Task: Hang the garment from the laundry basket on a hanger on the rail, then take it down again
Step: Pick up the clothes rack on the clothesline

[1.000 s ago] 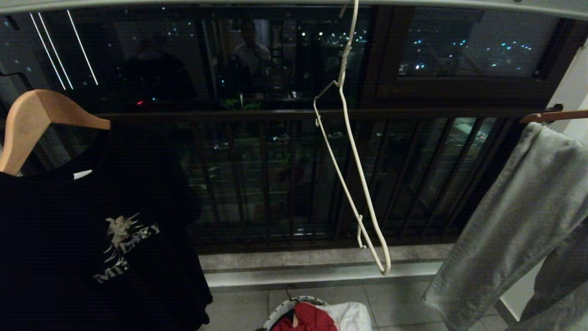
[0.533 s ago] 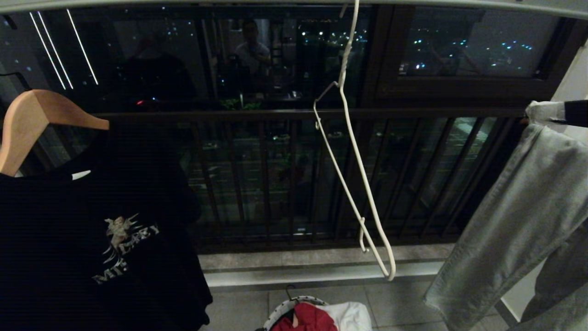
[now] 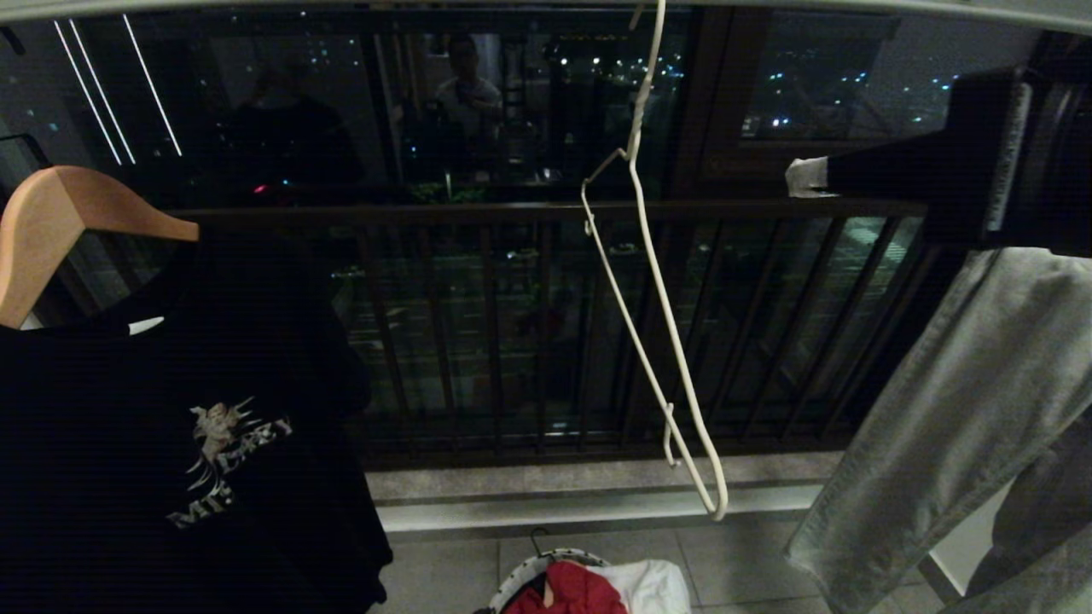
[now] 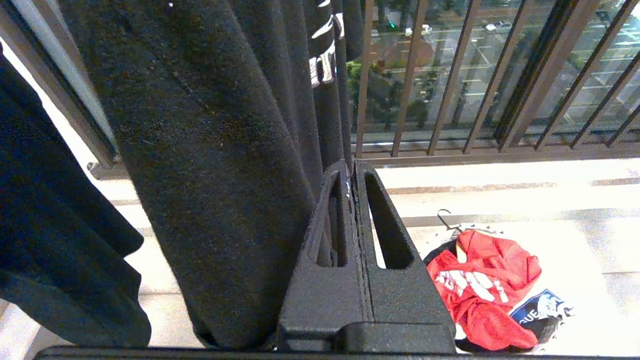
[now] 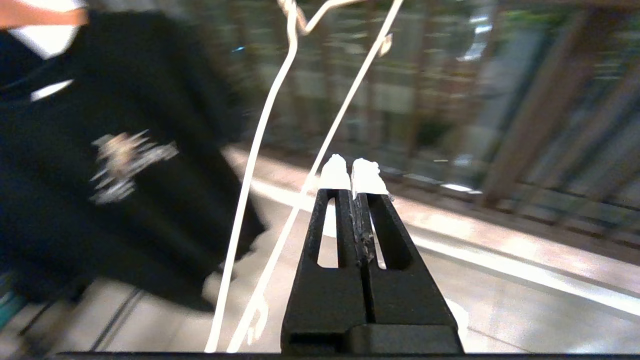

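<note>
The red garment (image 3: 567,593) lies crumpled in the laundry basket (image 3: 519,578) on the floor at the bottom of the head view. The left wrist view shows it too, the garment (image 4: 482,290) with its white lettering up. A white wire hanger (image 3: 653,341) hangs empty and edge-on from the grey rail (image 3: 256,7) overhead. My right gripper (image 3: 806,177) is raised to the right of the hanger's neck, apart from it, shut and empty. In the right wrist view the gripper (image 5: 352,172) has the hanger (image 5: 260,165) ahead and to one side. My left gripper (image 4: 350,170) is shut on the dark hanging cloth.
A black T-shirt (image 3: 171,409) with an angel print hangs on a wooden hanger (image 3: 60,222) at the left. Grey trousers (image 3: 955,409) hang at the right under my right arm. Dark window railing bars (image 3: 512,341) stand behind. A white T-shirt (image 3: 653,588) lies beside the red one.
My right arm has swung in from the right edge and risen, its shut tips now much nearer the hanger. The hanger sways slightly. The left arm has not moved.
</note>
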`<state>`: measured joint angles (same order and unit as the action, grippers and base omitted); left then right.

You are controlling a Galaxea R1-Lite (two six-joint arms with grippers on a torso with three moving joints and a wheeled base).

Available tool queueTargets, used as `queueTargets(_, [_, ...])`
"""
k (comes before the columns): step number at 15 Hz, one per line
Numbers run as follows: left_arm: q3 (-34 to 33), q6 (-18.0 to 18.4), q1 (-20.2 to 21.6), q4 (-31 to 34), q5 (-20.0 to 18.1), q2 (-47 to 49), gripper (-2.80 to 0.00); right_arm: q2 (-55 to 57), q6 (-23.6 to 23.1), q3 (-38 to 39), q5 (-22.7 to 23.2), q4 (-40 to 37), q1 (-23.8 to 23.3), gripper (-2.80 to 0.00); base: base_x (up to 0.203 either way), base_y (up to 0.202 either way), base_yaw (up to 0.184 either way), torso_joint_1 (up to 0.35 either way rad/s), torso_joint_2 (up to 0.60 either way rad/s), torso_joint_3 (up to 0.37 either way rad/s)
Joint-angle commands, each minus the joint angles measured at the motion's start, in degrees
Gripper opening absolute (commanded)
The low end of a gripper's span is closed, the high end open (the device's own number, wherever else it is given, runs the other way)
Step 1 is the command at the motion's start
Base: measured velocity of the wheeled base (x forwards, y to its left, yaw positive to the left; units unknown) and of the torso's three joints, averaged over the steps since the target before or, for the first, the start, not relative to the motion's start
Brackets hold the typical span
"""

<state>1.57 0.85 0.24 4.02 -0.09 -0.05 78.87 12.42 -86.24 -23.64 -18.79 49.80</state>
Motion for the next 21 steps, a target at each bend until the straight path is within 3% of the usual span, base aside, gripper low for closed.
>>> queueTargets(1, [0.01, -0.06, 0.02, 0.02, 0.00, -0.04, -2.80, 5.04, 0.29, -2.52, -9.61, -0.11, 4.93, -2.80, 0.000, 0.000, 0.000, 0.000, 0.00, 0.000])
queueTargets(5, [0.01, -0.06, 0.02, 0.02, 0.00, -0.04, -2.80, 5.82, 1.80, -3.26, -16.60, -0.11, 11.19, -2.80, 0.000, 0.000, 0.000, 0.000, 0.00, 0.000])
queueTargets(6, [0.01, 0.03, 0.02, 0.02, 0.00, -0.04, -2.80, 5.81, 1.81, -3.31, -16.93, -0.17, 12.54, 0.00, 0.000, 0.000, 0.000, 0.000, 0.00, 0.000])
queueTargets(9, [0.01, -0.06, 0.02, 0.02, 0.00, -0.04, -2.80, 6.65, 2.66, -3.22, -17.05, -0.58, 15.29, 0.00, 0.000, 0.000, 0.000, 0.000, 0.00, 0.000])
queueTargets(14, [0.01, -0.03, 0.02, 0.02, 0.00, -0.04, -2.80, 11.00, 2.96, -3.78, -16.96, -0.31, 15.43, 0.00, 0.000, 0.000, 0.000, 0.000, 0.00, 0.000])
queueTargets(21, [0.01, -0.06, 0.02, 0.02, 0.00, -0.04, -2.80, 18.07, 2.79, -7.22, -17.06, -0.37, 9.39, 0.00, 0.000, 0.000, 0.000, 0.000, 0.00, 0.000])
